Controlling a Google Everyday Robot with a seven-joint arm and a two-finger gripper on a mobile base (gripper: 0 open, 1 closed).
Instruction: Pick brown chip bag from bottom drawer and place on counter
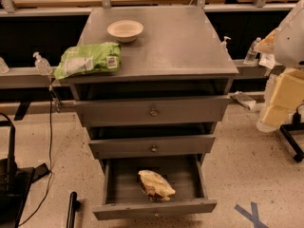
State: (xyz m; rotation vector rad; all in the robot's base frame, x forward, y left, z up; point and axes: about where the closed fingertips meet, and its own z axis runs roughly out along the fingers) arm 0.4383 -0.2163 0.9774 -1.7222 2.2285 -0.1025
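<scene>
The brown chip bag [156, 184] lies crumpled on the floor of the open bottom drawer [187, 179], near its middle. Mostly its pale cream-yellow side shows, with dark brown at the lower edge. The drawer is pulled out toward me, and its narrow front panel [154, 209] is nearest. The grey metal counter [175, 46] tops the cabinet above. Parts of my arm, white [290, 34] and cream-yellow [284, 96], show at the right edge, well away from the drawer. My gripper is partly in view.
A bright green chip bag [88, 59] lies on the counter's front left corner, and a pale bowl [125, 30] stands behind it. Two wider drawer fronts with round knobs [153, 112] [153, 148] sit above the open drawer. A black stand [9, 175] and cable are at the left, on speckled floor.
</scene>
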